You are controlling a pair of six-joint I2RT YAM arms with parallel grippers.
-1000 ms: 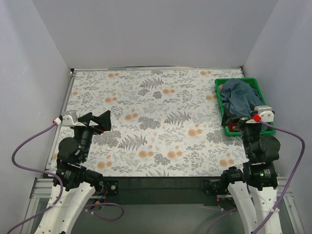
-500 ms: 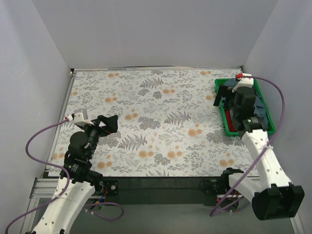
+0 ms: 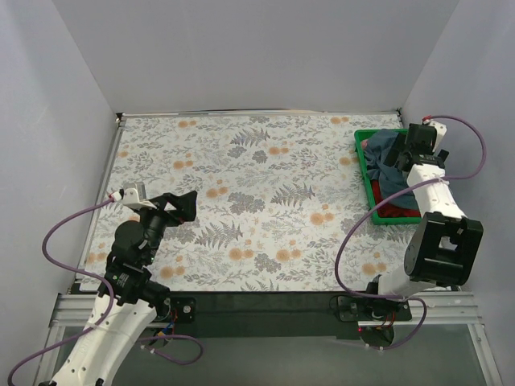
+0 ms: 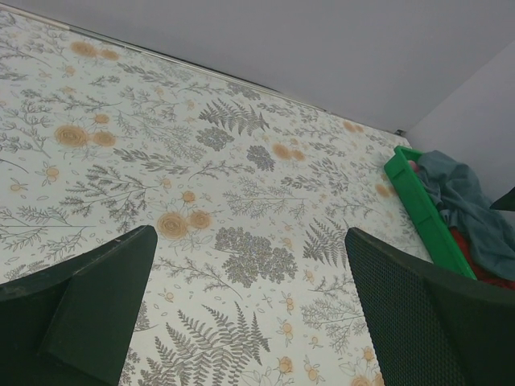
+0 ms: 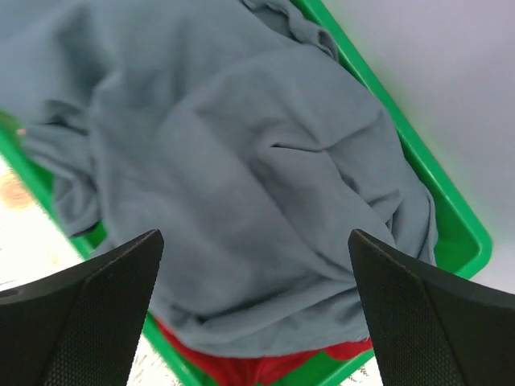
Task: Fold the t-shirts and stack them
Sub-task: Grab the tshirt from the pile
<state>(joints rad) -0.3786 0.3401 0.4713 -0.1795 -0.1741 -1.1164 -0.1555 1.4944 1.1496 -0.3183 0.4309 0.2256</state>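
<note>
The t-shirts lie crumpled in a green bin [image 3: 366, 178] at the table's right edge. The slate blue-grey shirt [image 5: 241, 161] lies on top and fills the right wrist view. A dark red shirt [image 5: 265, 368] shows under its near hem, and a bit of pink shirt [image 3: 364, 145] at the bin's far left corner. My right gripper [image 5: 253, 241] hovers open over the blue-grey shirt [image 3: 385, 157], fingers either side of a fold, nothing between them. My left gripper [image 4: 249, 241] stands open above the bare floral cloth at the table's left, far from the bin [image 4: 420, 205].
A floral tablecloth [image 3: 257, 201] covers the whole table. White walls close in the back and both sides. The right arm's purple cable [image 3: 362, 233] loops over the table's front right corner. The bin's green rim [image 5: 451, 217] runs close to the right wall.
My right arm has swung down from the bin's near end and reached out over its far half, gripper now pointing down at the blue-grey shirt. The left gripper has shifted slightly right and nearer.
</note>
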